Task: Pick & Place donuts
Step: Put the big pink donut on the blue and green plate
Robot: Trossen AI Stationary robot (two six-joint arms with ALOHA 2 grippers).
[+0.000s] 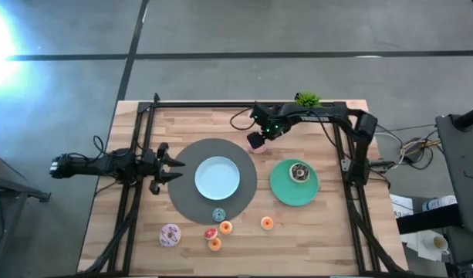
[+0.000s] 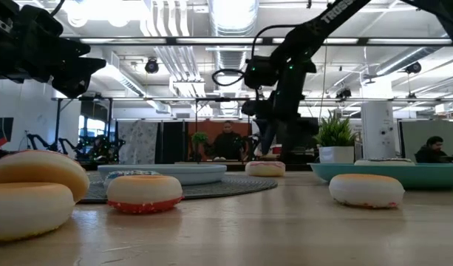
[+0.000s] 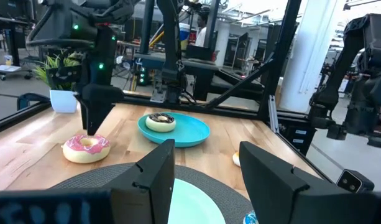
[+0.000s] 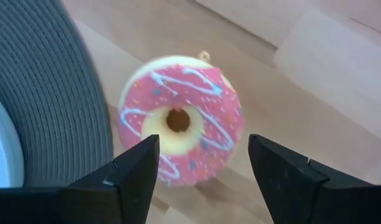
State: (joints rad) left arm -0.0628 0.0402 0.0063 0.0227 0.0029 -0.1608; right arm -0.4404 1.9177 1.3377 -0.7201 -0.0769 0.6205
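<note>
A bright pink donut [image 4: 181, 127] lies flat on the wood just beyond the grey mat's far right edge; it also shows in the high view [image 1: 260, 147] and the left wrist view [image 3: 86, 148]. My right gripper [image 4: 202, 168] is open just above it, pointing down, one finger on either side, touching nothing. A chocolate donut [image 1: 299, 172] lies on the green plate [image 1: 286, 193]. A pale pink sprinkled donut [image 1: 170, 234] and several minis [image 1: 218, 228] lie near the front edge. My left gripper [image 1: 170, 166] is open and empty at the mat's left edge.
A light-blue plate [image 1: 217, 177] sits in the middle of the round grey mat [image 1: 186, 197]. A small potted plant [image 1: 307, 99] stands at the far edge. Dark frame rails [image 1: 136, 154] run along both sides of the table. People show in the room behind.
</note>
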